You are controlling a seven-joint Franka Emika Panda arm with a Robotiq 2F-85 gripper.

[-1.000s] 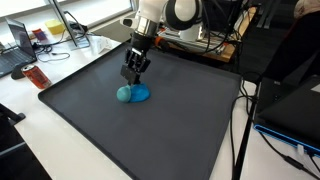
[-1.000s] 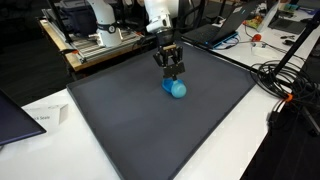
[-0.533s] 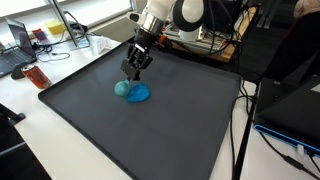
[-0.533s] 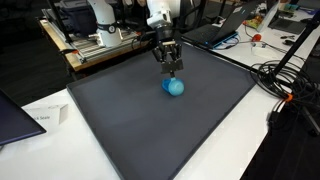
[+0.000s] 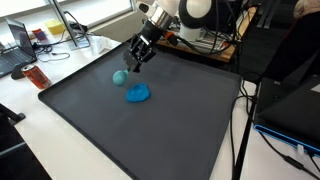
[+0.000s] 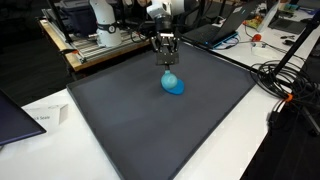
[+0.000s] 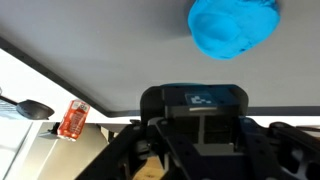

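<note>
In an exterior view we see the arm slant down from one o'clock, its gripper (image 5: 127,70) clenched on a smooth round ball (image 5: 120,77) over the matte dark mat (image 5: 150,130), with a blue lump (image 5: 138,94) at the ball's five o'clock; in an exterior view the ball (image 6: 168,77) sits at the lump's (image 6: 176,87) eleven o'clock; in the wrist view the crinkled lump (image 7: 235,25) lies at one o'clock.

Bright even light is covering the black mat (image 5: 170,130); windows (image 5: 75,12) beyond it are blowing out; gripper (image 7: 190,128) is blurring close-up.
</note>
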